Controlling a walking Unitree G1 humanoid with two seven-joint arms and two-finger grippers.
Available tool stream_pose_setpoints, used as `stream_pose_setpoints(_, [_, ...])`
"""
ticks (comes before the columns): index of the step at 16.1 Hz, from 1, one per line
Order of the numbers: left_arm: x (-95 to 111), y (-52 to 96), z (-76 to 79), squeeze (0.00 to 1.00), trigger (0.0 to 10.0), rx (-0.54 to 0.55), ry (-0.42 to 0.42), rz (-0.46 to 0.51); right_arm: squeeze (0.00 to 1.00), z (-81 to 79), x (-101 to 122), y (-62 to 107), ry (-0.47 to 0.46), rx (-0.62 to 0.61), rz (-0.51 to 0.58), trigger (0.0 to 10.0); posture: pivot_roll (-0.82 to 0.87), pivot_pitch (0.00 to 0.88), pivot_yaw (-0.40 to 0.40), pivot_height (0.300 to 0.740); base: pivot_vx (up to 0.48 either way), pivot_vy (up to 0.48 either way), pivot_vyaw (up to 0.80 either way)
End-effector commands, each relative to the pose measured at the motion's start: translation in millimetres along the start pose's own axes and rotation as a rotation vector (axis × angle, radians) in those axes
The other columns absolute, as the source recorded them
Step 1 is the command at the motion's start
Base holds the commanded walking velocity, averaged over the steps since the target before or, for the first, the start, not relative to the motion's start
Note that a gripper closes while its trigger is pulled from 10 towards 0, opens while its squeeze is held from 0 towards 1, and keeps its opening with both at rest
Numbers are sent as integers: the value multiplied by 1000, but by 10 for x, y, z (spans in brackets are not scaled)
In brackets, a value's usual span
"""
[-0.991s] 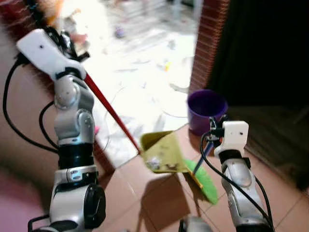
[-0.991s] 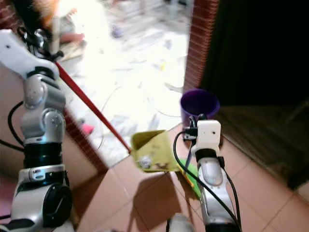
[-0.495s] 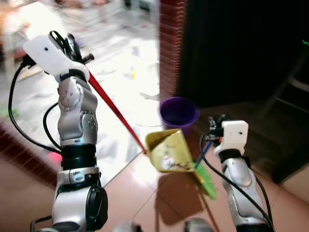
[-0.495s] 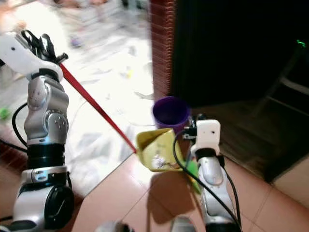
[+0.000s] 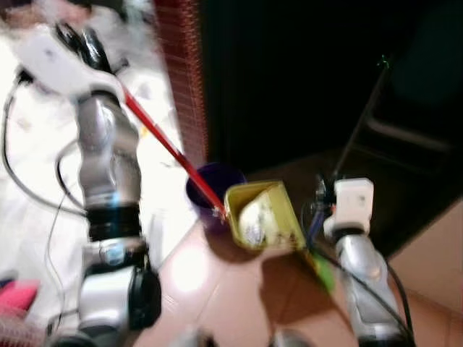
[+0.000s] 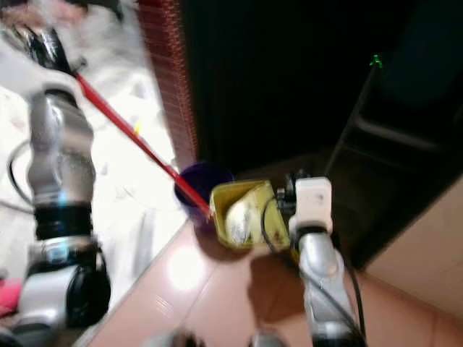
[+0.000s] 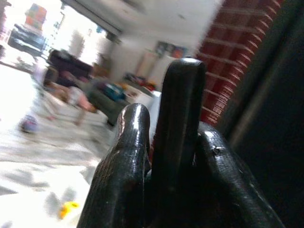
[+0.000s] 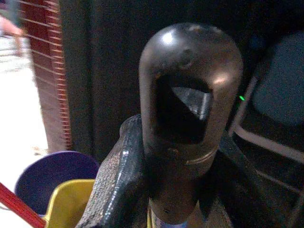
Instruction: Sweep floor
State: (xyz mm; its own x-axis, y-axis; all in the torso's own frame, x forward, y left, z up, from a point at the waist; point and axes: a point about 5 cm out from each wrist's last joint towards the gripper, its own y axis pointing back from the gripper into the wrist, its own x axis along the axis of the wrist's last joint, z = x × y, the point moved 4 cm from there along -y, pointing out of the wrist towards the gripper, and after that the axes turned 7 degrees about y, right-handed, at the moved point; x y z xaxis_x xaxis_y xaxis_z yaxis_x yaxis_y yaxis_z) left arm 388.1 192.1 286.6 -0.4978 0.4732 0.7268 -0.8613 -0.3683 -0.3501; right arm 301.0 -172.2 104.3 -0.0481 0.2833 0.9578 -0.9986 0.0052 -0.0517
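Camera heading has swung toward the robot's right since the earlier frames: the brick pillar [image 5: 187, 79], previously right of centre, now stands left of centre, and a dark doorway occupies most of the head views. Motion blur affects both eye views. The purple bucket [image 5: 210, 189], which stood clear beyond the yellow dustpan [image 5: 262, 215] one second ago, now appears just to the left of and partly behind the dustpan's near corner.

Left gripper [image 5: 81, 45] is raised high, up and to the left of the dustpan. In the left wrist view its black fingers [image 7: 176, 142] are pressed together, clenched on the upper end of the red handle [image 5: 168, 150].

The red handle's long axis runs diagonally: upper end at the left gripper, lower end meeting the dustpan's left edge. The dustpan is held off the tiled floor [image 5: 239, 296], its open side tilted up toward the camera, with pale debris inside.

Right gripper [image 5: 320, 206] sits just right of the dustpan. In the right wrist view it is closed around the dark broom handle [image 8: 190, 118], whose capped end points at the camera. Green bristles [image 5: 323, 270] lie below the dustpan's right corner.
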Motion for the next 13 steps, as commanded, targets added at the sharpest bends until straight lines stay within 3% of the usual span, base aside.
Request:
stream_pose_setpoints(1, [176, -32, 219, 0, 10000, -57, 35, 69, 0, -12, 83, -27, -18, 6, 32, 10000, -158, 0, 77, 740, 428, 0, -563])
stream_pose_setpoints(5, [266, -126, 127, 0, 10000, -23, -28, 118, 0, -15, 54, 2, -18, 8, 23, 10000, -160, 0, 77, 740, 347, 262, -472])
stream_pose_setpoints(9, [493, -223, 197, 0, 10000, -48, -114, 225, 0, -38, 24, 15, -27, 25, 11, 10000, -161, 0, 81, 740, 0, 405, -325])
stream_pose_setpoints(13, [406, -224, 110, 0, 10000, -21, -156, 201, 0, -87, -3, 28, -52, 47, -4, 10000, -161, 0, 79, 740, 0, 0, 0])
